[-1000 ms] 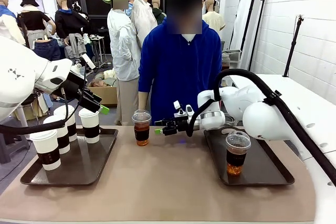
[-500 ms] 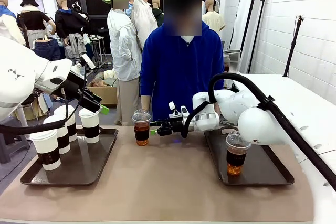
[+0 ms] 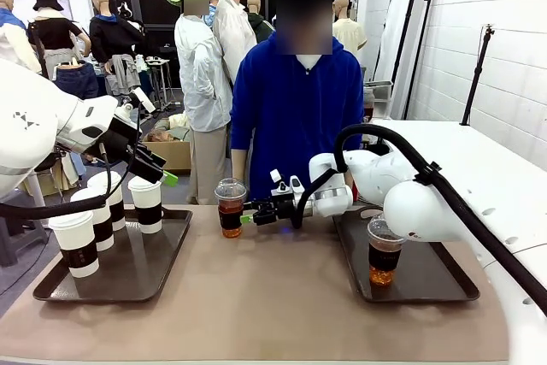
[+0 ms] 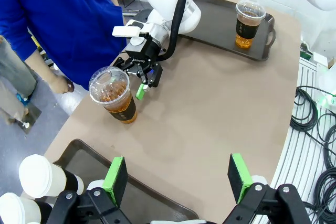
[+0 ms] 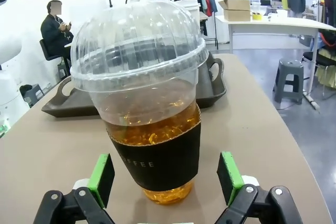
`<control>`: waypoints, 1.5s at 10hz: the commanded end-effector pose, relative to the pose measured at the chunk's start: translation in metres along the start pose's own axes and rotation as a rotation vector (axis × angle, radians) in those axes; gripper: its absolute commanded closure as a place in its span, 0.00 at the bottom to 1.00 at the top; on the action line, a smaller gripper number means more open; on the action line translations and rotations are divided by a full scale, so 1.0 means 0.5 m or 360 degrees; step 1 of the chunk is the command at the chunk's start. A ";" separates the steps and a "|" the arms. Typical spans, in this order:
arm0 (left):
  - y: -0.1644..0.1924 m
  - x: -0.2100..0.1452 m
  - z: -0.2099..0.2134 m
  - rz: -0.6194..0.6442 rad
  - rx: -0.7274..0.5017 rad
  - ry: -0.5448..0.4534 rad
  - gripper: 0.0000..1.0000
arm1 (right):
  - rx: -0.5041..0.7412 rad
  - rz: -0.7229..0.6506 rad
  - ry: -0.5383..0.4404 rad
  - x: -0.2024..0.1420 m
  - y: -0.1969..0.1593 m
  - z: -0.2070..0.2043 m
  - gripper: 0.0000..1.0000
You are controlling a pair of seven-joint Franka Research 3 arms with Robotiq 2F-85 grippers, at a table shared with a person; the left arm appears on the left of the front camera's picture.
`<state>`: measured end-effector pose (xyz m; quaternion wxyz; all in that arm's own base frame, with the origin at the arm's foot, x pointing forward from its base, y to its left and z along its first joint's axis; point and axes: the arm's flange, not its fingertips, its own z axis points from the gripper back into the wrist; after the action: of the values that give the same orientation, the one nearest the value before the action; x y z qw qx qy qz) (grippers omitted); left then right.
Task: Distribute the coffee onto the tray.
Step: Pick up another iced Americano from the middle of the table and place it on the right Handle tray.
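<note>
A: Clear plastic, domed lid, brown coffee under a dark sleeve: that cup (image 3: 230,207) stands on the bare table mat (image 3: 265,297) at the centre of the front view, between the two trays. Over the last second the right gripper (image 3: 249,214) has slid leftward from mid-frame until its tips sit just beside the cup.

B: Has it grasped yet?

A: No. In the right wrist view the green pads (image 5: 102,178) stand wide on either side of the sleeve with a gap each way. The jaws are spread and hold nothing. I judge the approach nearly finished and the closing due next.

B: And the rest of the coffee?

A: The second clear cup (image 3: 384,250) is already on the right tray (image 3: 436,284), lower right of the frame. Four white paper cups (image 3: 146,203) crowd the left tray (image 3: 128,284) at lower left. The left gripper (image 3: 164,176) hangs above them, released and empty.

B: Room to move?

A: The mat between the trays is bare apart from the target cup and the right gripper beside it. The right tray has free floor behind and beside its cup. The raised tray rim looks like the edge to clear, and a person in blue (image 3: 295,117) stands close behind the target cup.
</note>
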<state>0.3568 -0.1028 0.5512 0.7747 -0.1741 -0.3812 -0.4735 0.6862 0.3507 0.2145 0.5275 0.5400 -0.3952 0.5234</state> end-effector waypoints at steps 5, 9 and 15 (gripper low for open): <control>0.006 -0.005 -0.001 -0.0022 -0.0025 -0.0017 0.00 | 0.0105 -0.0045 0.0002 0.004 -0.038 -0.045 0.00; 0.006 -0.005 -0.001 -0.0022 -0.0025 -0.0017 0.00 | 0.0158 -0.0044 -0.0008 0.014 -0.053 -0.088 0.00; 0.006 -0.005 -0.001 -0.0022 -0.0025 -0.0017 0.00 | 0.0180 -0.0071 0.0050 0.025 -0.042 -0.095 0.36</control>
<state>0.3568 -0.1028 0.5511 0.7748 -0.1741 -0.3812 -0.4734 0.6882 0.3973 0.2151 0.5091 0.5725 -0.3638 0.5298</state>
